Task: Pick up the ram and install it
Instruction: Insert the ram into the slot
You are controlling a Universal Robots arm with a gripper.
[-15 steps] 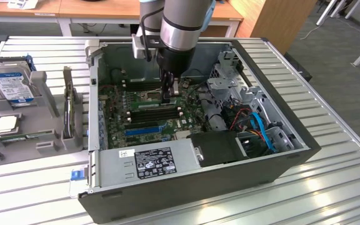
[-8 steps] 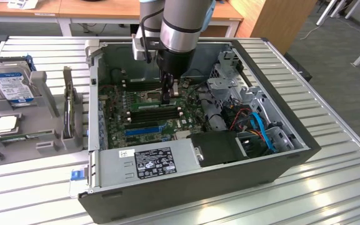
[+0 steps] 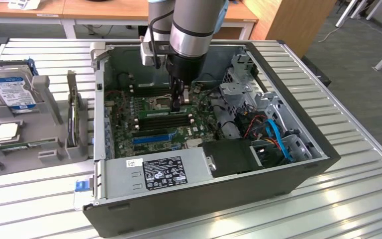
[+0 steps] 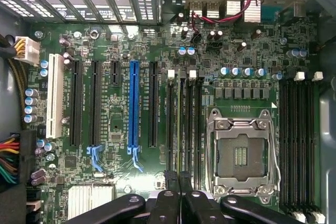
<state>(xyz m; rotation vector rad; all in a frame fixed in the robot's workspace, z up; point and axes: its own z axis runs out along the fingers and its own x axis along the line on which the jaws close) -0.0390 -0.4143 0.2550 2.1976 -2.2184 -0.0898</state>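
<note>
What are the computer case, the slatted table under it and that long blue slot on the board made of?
Computer case: probably sheet metal, painted matte dark grey outside; its thin folded edges suggest it.
Slatted table: bare silvery metal, perhaps aluminium, with bright reflections along the ribs.
Blue slot: likely moulded plastic, evenly coloured with a slight sheen.

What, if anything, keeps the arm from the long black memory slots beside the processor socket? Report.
Likely nothing, so yes: the gripper hangs over those black memory slots inside the open grey case, and no cable or card crosses them.
</note>
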